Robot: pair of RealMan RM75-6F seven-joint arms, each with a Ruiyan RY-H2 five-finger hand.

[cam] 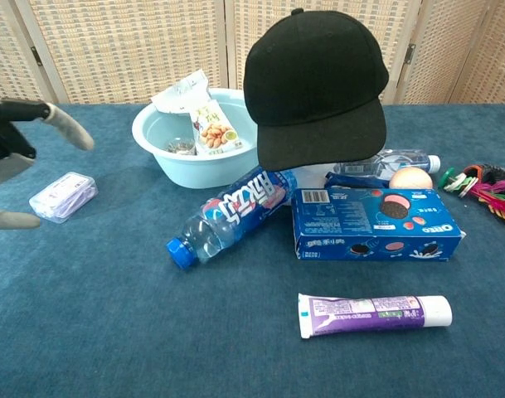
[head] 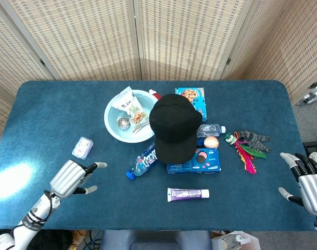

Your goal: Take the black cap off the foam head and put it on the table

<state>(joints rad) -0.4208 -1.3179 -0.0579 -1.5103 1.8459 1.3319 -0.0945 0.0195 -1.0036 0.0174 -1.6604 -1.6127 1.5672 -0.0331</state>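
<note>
Head view: the black cap sits on the foam head at the middle of the blue bench, its brim pointing toward the robot and its long axis running from the far edge to the near edge. The foam head itself is hidden beneath the cap. The left hand hovers over the near left part of the bench, its fingers apart and holding nothing, pointed toward the middle; the cap lies ahead of it and to its right, with a fallen water bottle in between. The right hand hangs at the near right edge, fingers likewise spread and empty, and appears farther from the cap than the left. A pale bowl of snack packets stands just beside the cap on its left, a blue cookie box lies at the brim, and a toothpaste tube lies nearer the robot.

Chest view: the cap rises well above the clutter, showing the height the top-down camera flattens; its brim overhangs the cookie box and the bottle. Only the left hand shows here, at the left edge, near a small clear case. The right hand is out of this frame. A reach from the left would likely have to come in above the bowl and bottle.
</note>
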